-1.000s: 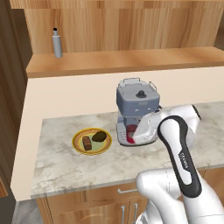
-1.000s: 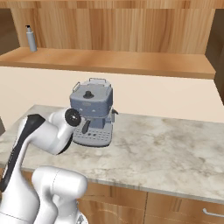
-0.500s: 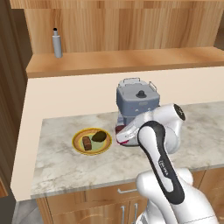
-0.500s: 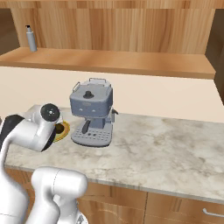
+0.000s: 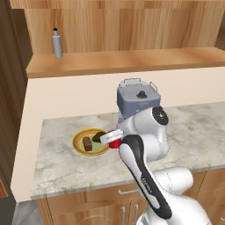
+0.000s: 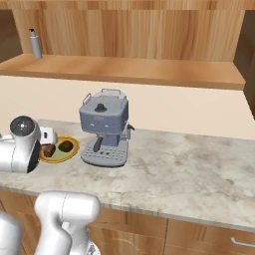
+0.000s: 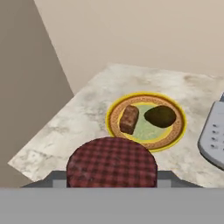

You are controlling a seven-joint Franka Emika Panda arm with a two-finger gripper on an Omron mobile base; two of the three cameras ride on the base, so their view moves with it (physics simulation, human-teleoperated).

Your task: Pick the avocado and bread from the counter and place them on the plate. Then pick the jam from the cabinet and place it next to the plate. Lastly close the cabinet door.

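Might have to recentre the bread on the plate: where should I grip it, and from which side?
Probably best to grip the bread across its two long sides, coming from above: it lies flat on the plate, with a clear gap to the avocado.

On the tabletop (image 5: 66, 167) sits the plate (image 7: 179, 131), bread (image 7: 129, 119) and avocado (image 7: 160, 116) side by side on it. The coffee machine (image 6: 104, 127) stands just beside it. My claw (image 7: 112, 175) holds the jam jar (image 7: 112, 164) before the plate.
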